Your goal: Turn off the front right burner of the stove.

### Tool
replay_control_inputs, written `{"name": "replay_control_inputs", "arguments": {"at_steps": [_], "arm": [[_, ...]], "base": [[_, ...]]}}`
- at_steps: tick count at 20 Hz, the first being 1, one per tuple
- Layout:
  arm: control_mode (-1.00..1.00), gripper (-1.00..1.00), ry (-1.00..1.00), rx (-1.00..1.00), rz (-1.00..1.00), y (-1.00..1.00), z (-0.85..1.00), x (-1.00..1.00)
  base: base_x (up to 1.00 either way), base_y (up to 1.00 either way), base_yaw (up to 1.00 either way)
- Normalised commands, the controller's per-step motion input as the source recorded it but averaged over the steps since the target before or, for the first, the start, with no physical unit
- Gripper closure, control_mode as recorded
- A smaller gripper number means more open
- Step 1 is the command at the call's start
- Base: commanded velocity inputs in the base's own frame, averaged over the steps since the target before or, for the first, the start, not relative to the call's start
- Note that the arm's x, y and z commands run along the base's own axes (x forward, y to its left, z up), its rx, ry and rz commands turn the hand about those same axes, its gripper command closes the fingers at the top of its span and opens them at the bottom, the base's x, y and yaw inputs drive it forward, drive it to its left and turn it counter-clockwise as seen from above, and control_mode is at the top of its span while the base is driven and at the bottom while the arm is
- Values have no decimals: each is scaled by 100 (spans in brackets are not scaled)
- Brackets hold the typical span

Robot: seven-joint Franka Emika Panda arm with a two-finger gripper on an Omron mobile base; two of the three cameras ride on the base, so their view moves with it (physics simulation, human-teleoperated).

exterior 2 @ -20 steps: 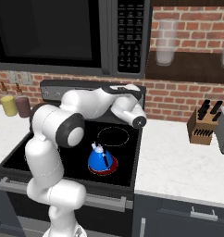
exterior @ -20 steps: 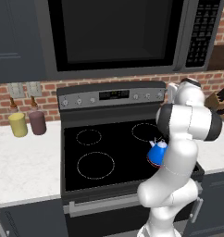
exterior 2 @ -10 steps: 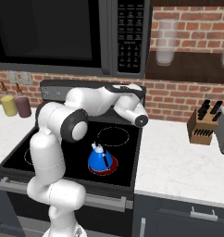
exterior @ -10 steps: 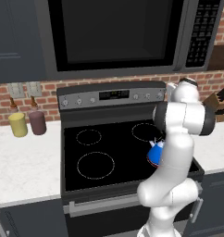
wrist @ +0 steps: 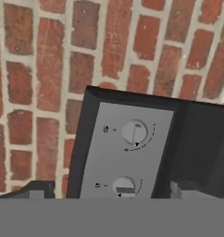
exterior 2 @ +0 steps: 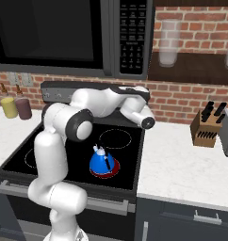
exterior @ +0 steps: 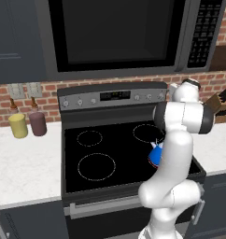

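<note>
Reaching: the tool [wrist: 107, 190] faces the right end of the back panel of the stove [exterior: 87, 179], near two small knobs [wrist: 134, 132].
Tool state: spread, pinching nothing; only the two fingertips show.
Front right burner [exterior 2: 104, 170]: near the stove's front right corner, red rim glowing under a blue kettle [exterior 2: 102, 161].
Progress: approach made; no knob touched, burner lit.
Hidden: which knob serves this burner; labels too small.

A red brick wall [exterior 2: 182, 101] backs pale stone counters [exterior 2: 182, 162]. A dark microwave [exterior: 119, 35] hangs above; dark cabinets [exterior 2: 182, 221] sit below.
</note>
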Motion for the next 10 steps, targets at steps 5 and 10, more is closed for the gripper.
{"name": "replay_control_inputs", "arguments": {"at_steps": [5,10], "arm": [[-100,-100,0,0,0,-5,-8,5],[-100,-100,0,0,0,0,-14,4]], "base": [[0,0,0],[0,0,0]]}}
